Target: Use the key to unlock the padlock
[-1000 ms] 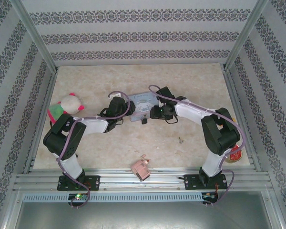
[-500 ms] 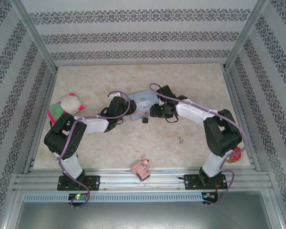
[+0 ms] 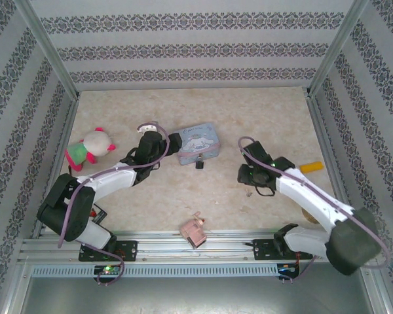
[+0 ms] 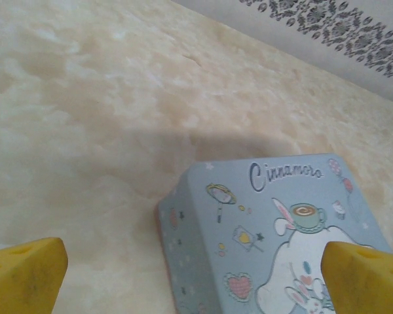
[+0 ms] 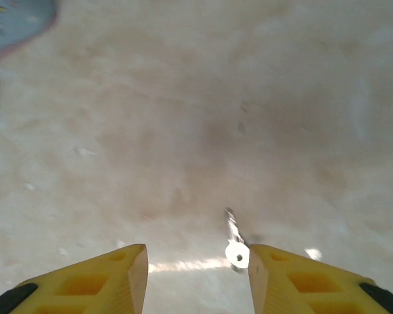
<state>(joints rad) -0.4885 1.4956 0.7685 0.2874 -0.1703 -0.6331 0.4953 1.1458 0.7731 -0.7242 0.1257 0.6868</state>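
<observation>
The left gripper (image 4: 195, 278) is now standing with its jaws spread wide and nothing between them, where a second ago it was half closed. It is hanging just beside the left end of the blue tin (image 3: 198, 140). The right gripper (image 3: 245, 175), which was meeting the left one at the tin a second ago, is now sitting well to the right and nearer the arm bases. Its jaws are apart and gripping nothing. In the right wrist view the key (image 5: 233, 234) is lying flat on the bench (image 3: 268, 124) in the gap just ahead of the yellow fingertips (image 5: 85, 281), close to the right-hand one. The padlock (image 3: 200, 163) is resting on the bench at the tin's near edge, in the same spot as before, with both grippers clear of it. In the left wrist view the bottom edge is cutting off the tin's lid and the padlock is falling outside the frame. In the right wrist view the tin is showing as a blurred blue corner at the top left. From above, the key is showing as a small metallic shape just below the right gripper.
</observation>
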